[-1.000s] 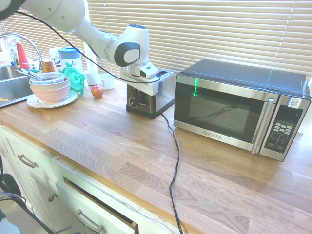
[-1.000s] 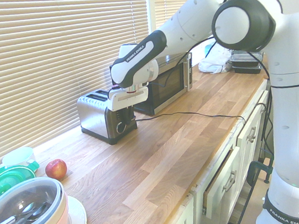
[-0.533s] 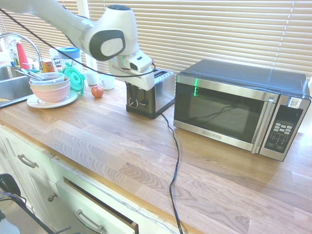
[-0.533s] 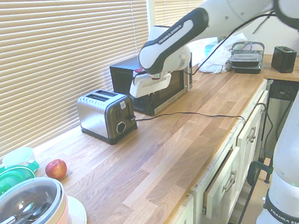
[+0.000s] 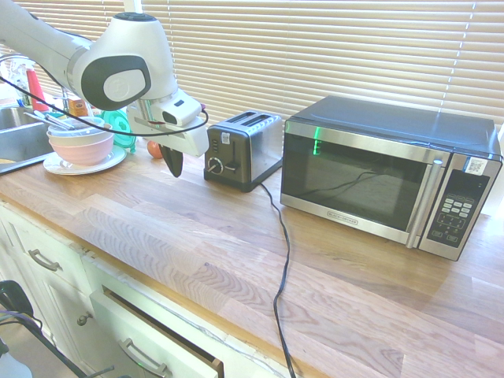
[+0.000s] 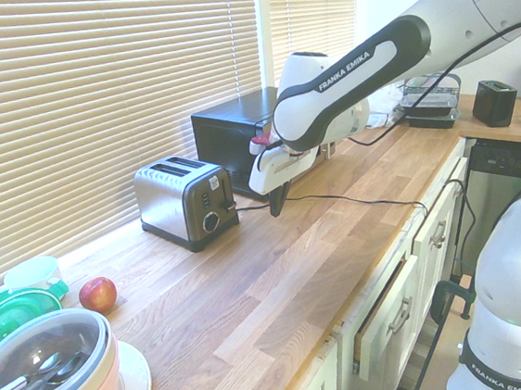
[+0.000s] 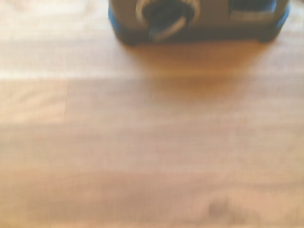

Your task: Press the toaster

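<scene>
Starting at the left of the first exterior view: steel sink basin (image 5: 14, 130) set into the light wooden butcher-block counter (image 5: 236, 260), then a stack of pink and grey bowls (image 5: 79, 143) on a white plate (image 5: 55, 166), utensils lying in the top bowl. Green round plastic lid (image 5: 120, 126) stood behind the bowls. Small red apple (image 5: 152, 147) was partly hidden by the arm. White arm's dark two-finger gripper (image 5: 175, 164) hung above the bare counter, pointing nearly straight down, fingers pressed together, holding nothing. It was just beside the toaster's black end panel, not touching it.

Small boxy two-slot brushed-steel toaster (image 5: 242, 149) sat on the counter in front of the closed slatted window blinds (image 5: 315, 47), between the gripper and the large steel-and-black microwave oven (image 5: 390, 176). Round knob and white sticker on the end panel faced the gripper. Could not tell the lever's position. Black power cord (image 5: 282, 260) ran from the toaster across the counter and over the front edge. White cabinet drawer (image 5: 150, 339) below the counter stood slightly ajar.

Second exterior view showed the same from the opposite side: apple (image 6: 98, 294), toaster (image 6: 185, 201), then gripper (image 6: 276, 201) clear of it. Wrist view was blurred: only the toaster's knob end (image 7: 166, 16) and wood.
</scene>
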Controlling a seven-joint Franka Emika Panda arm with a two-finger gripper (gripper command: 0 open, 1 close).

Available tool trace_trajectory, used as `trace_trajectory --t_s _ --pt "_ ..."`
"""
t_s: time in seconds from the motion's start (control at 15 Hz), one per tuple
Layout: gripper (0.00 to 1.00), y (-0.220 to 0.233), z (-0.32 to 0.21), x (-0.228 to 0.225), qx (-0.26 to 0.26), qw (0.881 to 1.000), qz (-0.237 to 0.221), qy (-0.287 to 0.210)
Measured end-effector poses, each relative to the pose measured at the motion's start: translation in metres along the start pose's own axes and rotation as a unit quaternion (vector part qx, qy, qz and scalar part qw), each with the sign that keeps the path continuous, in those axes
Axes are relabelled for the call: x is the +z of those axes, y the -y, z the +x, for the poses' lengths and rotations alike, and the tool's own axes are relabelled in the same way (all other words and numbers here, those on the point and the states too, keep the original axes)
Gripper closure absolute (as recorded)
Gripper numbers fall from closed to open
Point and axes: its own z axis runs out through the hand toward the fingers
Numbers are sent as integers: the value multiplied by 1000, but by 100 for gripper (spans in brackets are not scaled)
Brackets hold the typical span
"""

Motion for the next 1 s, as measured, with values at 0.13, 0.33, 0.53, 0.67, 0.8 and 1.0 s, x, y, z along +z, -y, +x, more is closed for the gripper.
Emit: trace_trajectory --t_s 0.13,0.33,0.53,0.67,0.8,1.0 --pt "100 1 -6 4 -12 1000 -21 12" --pt "0 2 -12 6 -14 999 -38 16" --pt "0 10 -22 6 -27 997 -64 23" --pt "0 20 -28 8 -35 995 -87 28" --pt "0 26 -26 13 -37 994 -93 33" --pt "0 27 -17 16 -31 994 -95 39"
